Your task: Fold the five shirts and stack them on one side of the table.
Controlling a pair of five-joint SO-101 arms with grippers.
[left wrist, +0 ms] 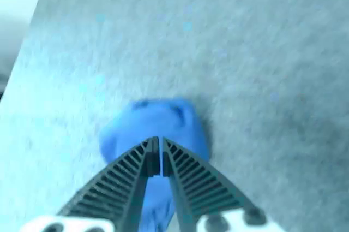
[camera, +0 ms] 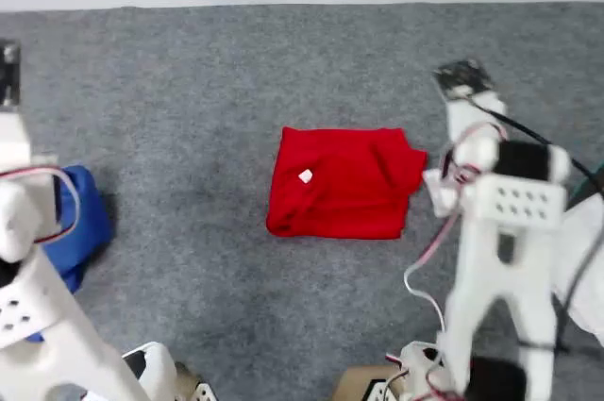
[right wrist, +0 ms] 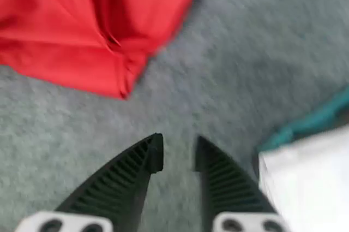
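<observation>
Red shirt (camera: pixel 340 184) lies folded flat, its long axis running from one arm toward the other. The left gripper (left wrist: pixel 160 153) is pressed together over a blue shirt (left wrist: pixel 163 118). The right gripper (right wrist: pixel 179 154) is slightly spread.

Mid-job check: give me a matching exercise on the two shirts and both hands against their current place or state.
Things:
1. red shirt
2. blue shirt
3. left hand
4. right hand

Place or state:
A. shut
B. folded, mid-table
C. open, over bare table
D. lying beside the left arm

Pairs: 1-B; 2-D; 3-A; 4-C
</observation>
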